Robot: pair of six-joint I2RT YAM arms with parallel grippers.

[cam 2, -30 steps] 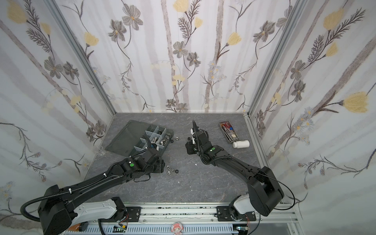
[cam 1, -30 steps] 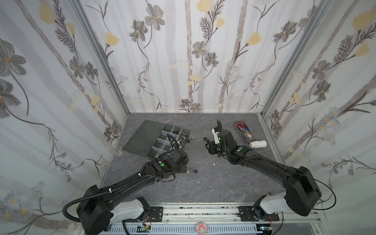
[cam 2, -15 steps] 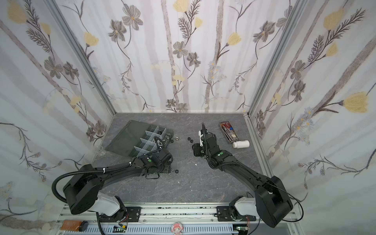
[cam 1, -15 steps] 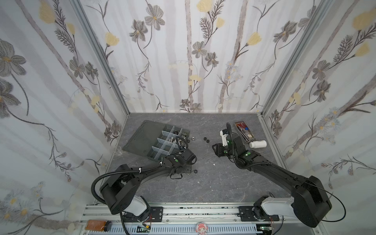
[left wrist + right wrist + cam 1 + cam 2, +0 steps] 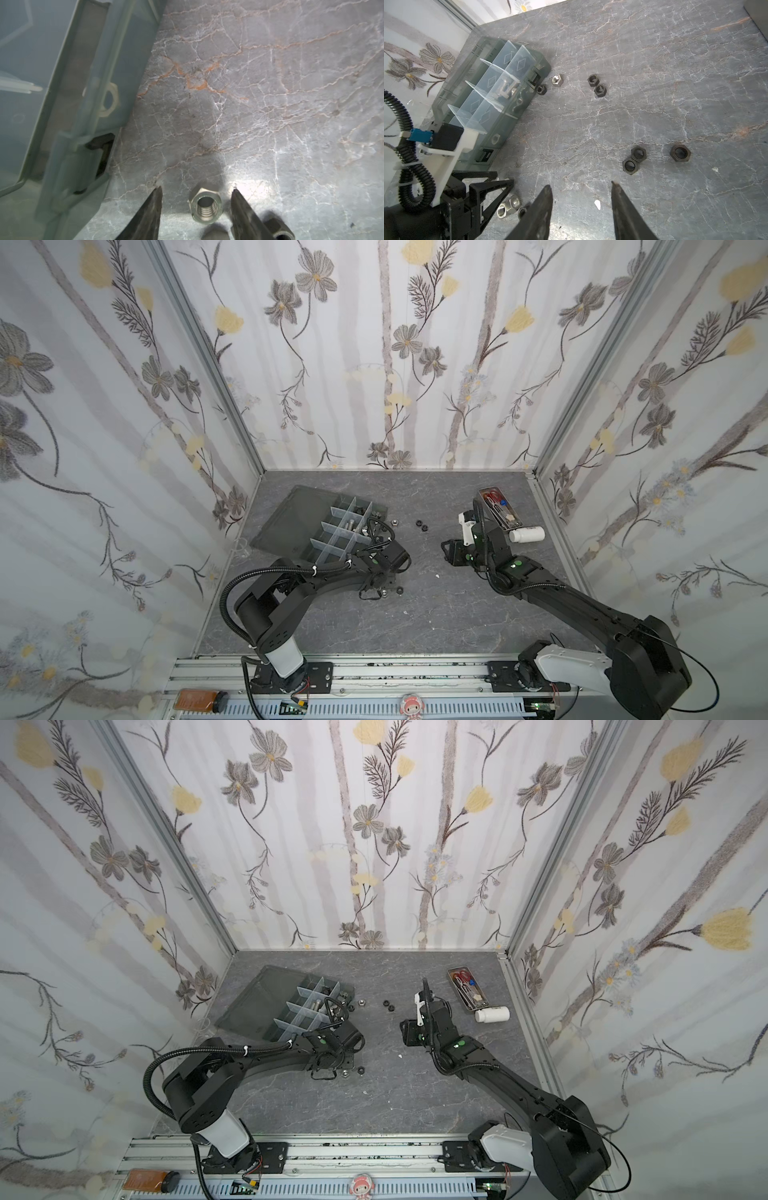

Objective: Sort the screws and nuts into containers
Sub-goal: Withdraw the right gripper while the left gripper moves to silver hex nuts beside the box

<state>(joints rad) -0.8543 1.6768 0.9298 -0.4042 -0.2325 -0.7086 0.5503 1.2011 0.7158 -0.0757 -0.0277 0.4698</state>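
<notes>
1. Grey, stone-veined table (image 5: 415,614) takes up the lower middle of both top views. The organizer box (image 5: 328,526) lies at the left rear with its lid folded back. The left gripper (image 5: 382,589) is low over the table just in front of the box. The right gripper (image 5: 451,558) hangs near the middle, well apart from the box.
2. In the left wrist view, the left gripper (image 5: 197,188) is spread around a silver nut (image 5: 205,207) that sits hole-up on the table. There is a gap on each side, so nothing is gripped yet. The step in hand looks like picking up this nut. The next move calls for closing squarely on its flats, then lifting it over the box wall. A black nut (image 5: 280,228) just outside one finger could get nudged.
3. In the right wrist view, the right gripper (image 5: 581,184) is spread and empty above bare table, with loose black nuts (image 5: 634,159) ahead of it.
   - One compartment holds silver bolts (image 5: 506,87).
   - The compartment beside it holds what looks like a wing nut (image 5: 519,101).
   - The near end compartment holds a pale nut (image 5: 496,138).
   - The other compartments look empty.
</notes>
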